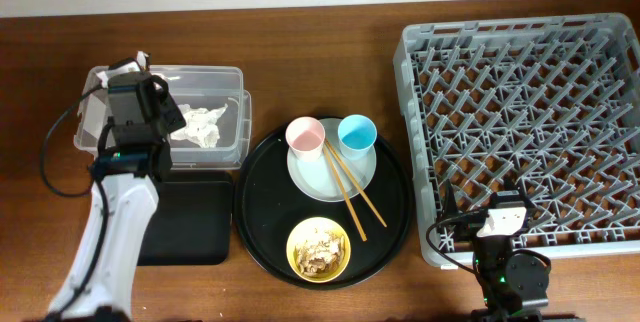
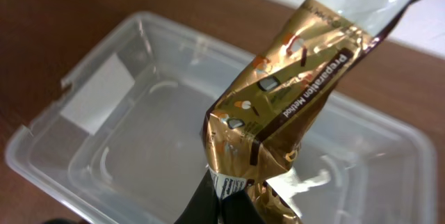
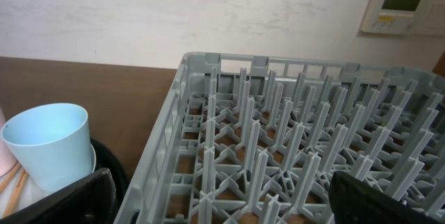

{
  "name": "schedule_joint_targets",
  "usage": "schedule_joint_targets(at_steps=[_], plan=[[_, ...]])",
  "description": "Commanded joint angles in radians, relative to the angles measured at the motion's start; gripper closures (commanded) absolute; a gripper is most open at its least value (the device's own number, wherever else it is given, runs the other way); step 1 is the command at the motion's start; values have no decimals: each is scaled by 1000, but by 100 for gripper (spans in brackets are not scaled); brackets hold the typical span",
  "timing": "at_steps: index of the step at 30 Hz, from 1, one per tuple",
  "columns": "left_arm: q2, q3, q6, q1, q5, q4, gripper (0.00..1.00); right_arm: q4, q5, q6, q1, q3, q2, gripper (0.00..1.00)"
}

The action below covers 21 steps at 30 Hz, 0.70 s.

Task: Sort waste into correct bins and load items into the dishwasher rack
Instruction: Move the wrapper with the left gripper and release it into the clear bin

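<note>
My left gripper (image 1: 135, 87) hangs over the clear tub (image 1: 228, 74). In the left wrist view it (image 2: 226, 200) is shut on the gold-brown wrapper (image 2: 292, 106), held above the tub (image 2: 104, 147). The crumpled white tissue (image 1: 200, 125) lies inside the tub. My right gripper (image 1: 500, 220) is open and empty at the front edge of the grey dishwasher rack (image 1: 520, 112); its fingers (image 3: 226, 196) frame the rack's pegs (image 3: 292, 147). The pink cup (image 1: 304, 135), blue cup (image 1: 357, 133) and chopsticks (image 1: 350, 187) rest on the pale plate (image 1: 310, 177). The yellow bowl (image 1: 318, 249) holds beige food scraps.
The plate and bowl stand on a large round black tray (image 1: 255, 212) between the bins and the rack. The flat black rectangular tray (image 1: 190, 222) lies in front of the tub, partly under my left arm. The blue cup (image 3: 49, 147) shows left of the rack.
</note>
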Motion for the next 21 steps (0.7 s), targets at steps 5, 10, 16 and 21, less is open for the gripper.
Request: schedule_joint_targets(at_steps=[5,10,16,21], plan=[[91,1,-24,43,-6,66,40,-5,13,2,6,-5,-6,1],[-70,2,-24,34,42,53,36,-5,12,2,6,-5,-6,2],[-352,2,-25,-76,277,-164,34,-5,13,2,6,-5,-6,2],[-462,2,-29,-222,346,-418,33,-5,13,2,6,-5,-5,1]])
